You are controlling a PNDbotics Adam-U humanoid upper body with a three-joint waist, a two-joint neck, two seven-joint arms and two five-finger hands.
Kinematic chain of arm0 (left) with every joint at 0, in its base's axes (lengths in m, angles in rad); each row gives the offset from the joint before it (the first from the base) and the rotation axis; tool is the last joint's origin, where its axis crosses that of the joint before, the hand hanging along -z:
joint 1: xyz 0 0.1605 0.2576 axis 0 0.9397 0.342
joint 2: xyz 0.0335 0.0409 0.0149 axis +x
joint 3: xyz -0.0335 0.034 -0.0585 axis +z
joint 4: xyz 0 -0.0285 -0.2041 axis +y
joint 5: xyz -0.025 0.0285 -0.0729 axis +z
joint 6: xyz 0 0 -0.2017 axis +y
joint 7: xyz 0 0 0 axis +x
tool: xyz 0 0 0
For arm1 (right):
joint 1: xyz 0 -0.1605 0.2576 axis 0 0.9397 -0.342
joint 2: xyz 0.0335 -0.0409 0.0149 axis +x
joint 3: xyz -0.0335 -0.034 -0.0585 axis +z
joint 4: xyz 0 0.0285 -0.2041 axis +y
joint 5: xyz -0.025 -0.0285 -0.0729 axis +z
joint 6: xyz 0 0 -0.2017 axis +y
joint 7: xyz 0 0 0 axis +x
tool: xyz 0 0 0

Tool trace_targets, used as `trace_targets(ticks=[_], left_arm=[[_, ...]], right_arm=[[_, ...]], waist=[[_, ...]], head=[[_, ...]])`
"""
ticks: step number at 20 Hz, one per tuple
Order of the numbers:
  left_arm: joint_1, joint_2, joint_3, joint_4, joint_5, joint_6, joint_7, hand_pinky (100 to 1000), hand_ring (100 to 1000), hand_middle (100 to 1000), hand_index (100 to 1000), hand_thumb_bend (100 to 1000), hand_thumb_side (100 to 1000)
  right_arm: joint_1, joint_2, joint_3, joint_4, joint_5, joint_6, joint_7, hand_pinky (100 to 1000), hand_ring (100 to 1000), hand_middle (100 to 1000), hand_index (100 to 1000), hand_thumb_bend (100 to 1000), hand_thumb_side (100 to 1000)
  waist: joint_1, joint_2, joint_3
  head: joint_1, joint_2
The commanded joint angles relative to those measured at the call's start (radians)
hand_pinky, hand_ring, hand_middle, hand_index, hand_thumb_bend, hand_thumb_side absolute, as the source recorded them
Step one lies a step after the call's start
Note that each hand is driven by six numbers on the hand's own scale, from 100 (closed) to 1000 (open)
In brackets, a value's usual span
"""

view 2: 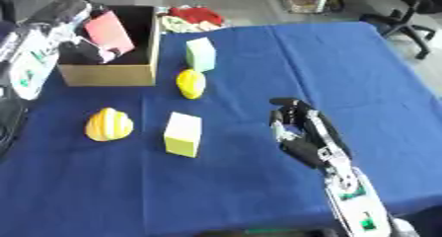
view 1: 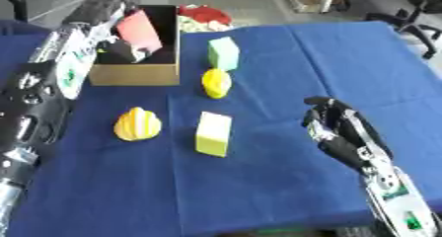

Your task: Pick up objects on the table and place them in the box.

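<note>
Four things lie out on the blue desk: a green block at the far middle, a small yellow lemon-like thing just near of it, a striped yellow fruit to the near left, and a pale yellow block near the middle. The cardboard box stands at the far left, open at the top.

The left robot hand is over the box mouth with its fingers curled about a pink block, which stands tilted, its lower end inside the box walls and its upper end above the rim. So the step in hand looks to be the release.

To do it well, I would lower the block further, so that it drops a short way only and does not tip over the rim. The fingers should open with the block clear of the near wall; then the hand should rise straight up before moving away, so that it does not drag the box along the cloth. The dark inside of the box hides whatever else lies there, so a gentle descent seems wise.

The right robot hand rests idle at the near right, fingers relaxed and upward, holding nothing. The pale yellow block lies nearest to it.
</note>
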Motion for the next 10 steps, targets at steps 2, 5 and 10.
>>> trace_targets(ticks=[2, 5, 10], left_arm=[[-0.033, 0.017, 0.060, 0.055, 0.024, 0.088, 0.153, 711, 514, 505, 758, 180, 272], [-0.027, 0.020, 0.067, 0.084, 0.044, 0.114, 0.187, 680, 472, 457, 710, 122, 222], [-0.023, 0.025, 0.069, 0.095, 0.097, 0.147, 0.242, 755, 605, 612, 848, 192, 404]], right_arm=[[-0.014, -0.006, 0.002, -0.006, -0.012, -0.002, 0.005, 691, 567, 505, 767, 100, 311], [-0.015, -0.007, 0.001, -0.005, -0.012, -0.002, 0.003, 691, 566, 504, 767, 100, 310], [-0.016, -0.005, 0.001, -0.005, -0.011, -0.001, 0.002, 691, 566, 504, 766, 100, 309]], waist=[[-0.013, -0.010, -0.011], [-0.012, -0.007, -0.015], [-0.012, -0.007, -0.018]], head=[[0.005, 0.004], [0.003, 0.004], [0.002, 0.004]])
